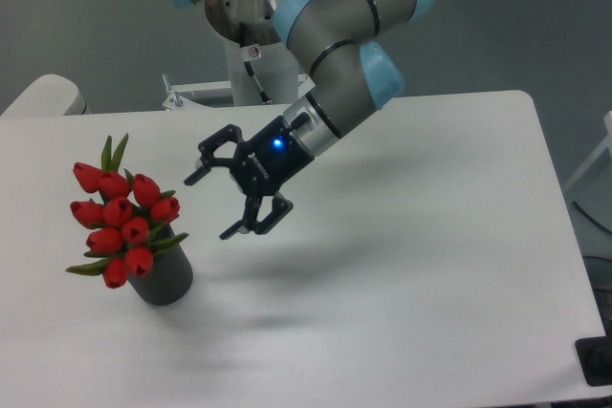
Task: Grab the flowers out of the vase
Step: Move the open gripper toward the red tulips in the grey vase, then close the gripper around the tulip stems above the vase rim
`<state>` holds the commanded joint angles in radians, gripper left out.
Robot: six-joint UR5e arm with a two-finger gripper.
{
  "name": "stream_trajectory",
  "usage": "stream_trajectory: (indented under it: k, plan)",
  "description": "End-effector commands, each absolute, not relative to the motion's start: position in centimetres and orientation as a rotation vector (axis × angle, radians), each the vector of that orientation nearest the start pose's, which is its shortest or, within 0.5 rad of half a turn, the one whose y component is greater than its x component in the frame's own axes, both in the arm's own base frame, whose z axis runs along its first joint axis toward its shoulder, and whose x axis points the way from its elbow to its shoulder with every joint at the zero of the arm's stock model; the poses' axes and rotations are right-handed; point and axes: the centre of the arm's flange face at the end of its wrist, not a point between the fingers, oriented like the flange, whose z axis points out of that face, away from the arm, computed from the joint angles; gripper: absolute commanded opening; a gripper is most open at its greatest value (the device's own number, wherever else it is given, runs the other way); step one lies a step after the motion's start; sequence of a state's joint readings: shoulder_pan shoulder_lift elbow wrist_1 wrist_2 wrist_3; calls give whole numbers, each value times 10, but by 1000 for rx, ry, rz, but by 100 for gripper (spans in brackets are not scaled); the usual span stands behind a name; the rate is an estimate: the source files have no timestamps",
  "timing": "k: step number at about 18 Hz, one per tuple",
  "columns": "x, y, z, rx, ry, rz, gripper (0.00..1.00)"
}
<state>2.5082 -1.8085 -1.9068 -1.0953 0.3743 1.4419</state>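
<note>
- One bunch of flowers (122, 226) stood left of the claw, a little lower in the picture: about ten red closed buds could be counted, with a few green pointed leaves.
- One dark grey vase (164, 277) held the bunch; only its lower part showed under the buds, upright on the white table (459, 265).
- One claw (212, 204) hung above the table, near the flowers but apart from them, its two fingers spread wide and empty, pointing toward the bunch. A blue light glowed on its wrist.
- One grey arm (335, 93) with blue joint caps reached down to the claw from the upper right.
</note>
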Motion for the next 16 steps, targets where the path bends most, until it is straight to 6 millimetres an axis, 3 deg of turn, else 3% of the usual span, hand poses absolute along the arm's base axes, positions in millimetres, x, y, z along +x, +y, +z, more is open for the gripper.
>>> stream_trajectory:
  k: [7, 15, 16]
  plan:
    - [-252, 530, 295, -1925, 531, -655, 100]
    - [-236, 543, 290, -1867, 544, -693, 100]
    - [-231, 545, 287, -1867, 550, -704, 96]
